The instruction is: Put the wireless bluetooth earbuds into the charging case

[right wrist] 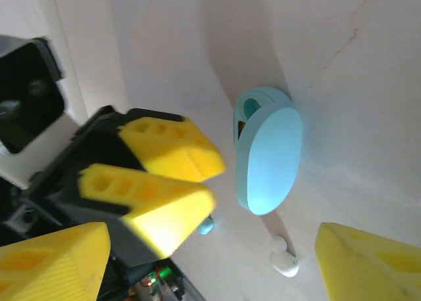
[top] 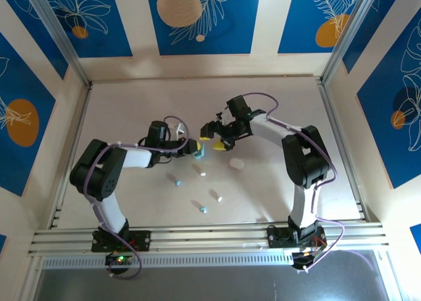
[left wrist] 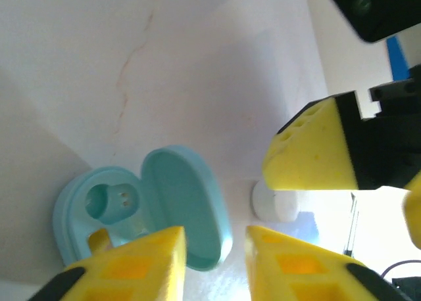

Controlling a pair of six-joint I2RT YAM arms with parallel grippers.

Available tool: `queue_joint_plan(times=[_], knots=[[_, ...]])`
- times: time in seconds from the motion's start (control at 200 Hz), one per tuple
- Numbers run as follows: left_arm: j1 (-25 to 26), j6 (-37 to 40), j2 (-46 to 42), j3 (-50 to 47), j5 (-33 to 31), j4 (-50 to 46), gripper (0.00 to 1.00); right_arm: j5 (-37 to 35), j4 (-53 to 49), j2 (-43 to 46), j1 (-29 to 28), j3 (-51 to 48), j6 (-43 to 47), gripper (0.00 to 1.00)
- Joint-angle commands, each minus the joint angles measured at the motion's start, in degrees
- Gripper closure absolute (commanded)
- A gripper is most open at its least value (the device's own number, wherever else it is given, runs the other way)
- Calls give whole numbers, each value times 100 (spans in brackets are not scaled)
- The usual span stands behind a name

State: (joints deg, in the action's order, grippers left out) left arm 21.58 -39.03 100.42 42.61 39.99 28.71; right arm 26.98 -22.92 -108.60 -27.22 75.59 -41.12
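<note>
Currently, the left gripper is slightly open and the right gripper is spread, both empty. The blue earbud, at 7 o'clock from the case, is to be pinched lightly, with the lid left unbumped.

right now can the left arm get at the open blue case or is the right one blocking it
Probably yes. The light blue case lies open right at the tips of the left gripper, with nothing between them. The right gripper hovers close alongside and could crowd it.

Counter lit evenly from above, soft shadows cast. Glare blown out right of blue case; foreground blurred there.
</note>
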Motion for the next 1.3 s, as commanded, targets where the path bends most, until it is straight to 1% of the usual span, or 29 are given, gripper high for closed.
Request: queue_joint_plan(times=[0.0,0.075,0.125,0.255,0.275,0.285,0.33,0.46,0.595,0.73,0.97,1.166,1.296], knots=[[-313,85,-452,-273,-158,56,64,-604,-390,374,-126,-234,285,17],[-502,-24,-713,-524,-221,281,52,-993,-610,507,-271,-230,519,17],[-603,-44,-895,-692,-320,409,41,-1295,-762,554,-401,-198,718,17],[-734,-9,-1393,-1047,-739,487,10,-2086,-1191,576,-795,12,1079,17],[-747,6,-1472,-1086,-804,461,2,-2228,-1259,576,-854,55,1132,16],[-751,8,-1514,-1107,-836,454,0,-2306,-1290,576,-879,72,1153,15],[-777,61,-1707,-1204,-1005,400,0,-2623,-1401,576,-1006,137,1238,12],[-787,309,-2160,-1432,-1581,187,0,-3167,-1578,572,-1311,256,1425,0],[-787,358,-2363,-1509,-1739,149,0,-3566,-1771,409,-1592,468,1627,1],[-796,415,-2556,-1519,-1814,18,0,-3983,-2047,64,-1729,781,1750,1],[-791,492,-2774,-1547,-1908,-128,0,-4272,-2299,-525,-1869,1241,1862,1],[-795,496,-2805,-1541,-1863,-136,0,-4557,-2560,-838,-1866,1495,1780,1],[-792,495,-2841,-1537,-1837,-151,0,-4773,-2791,-1001,-1754,1695,1692,0]])
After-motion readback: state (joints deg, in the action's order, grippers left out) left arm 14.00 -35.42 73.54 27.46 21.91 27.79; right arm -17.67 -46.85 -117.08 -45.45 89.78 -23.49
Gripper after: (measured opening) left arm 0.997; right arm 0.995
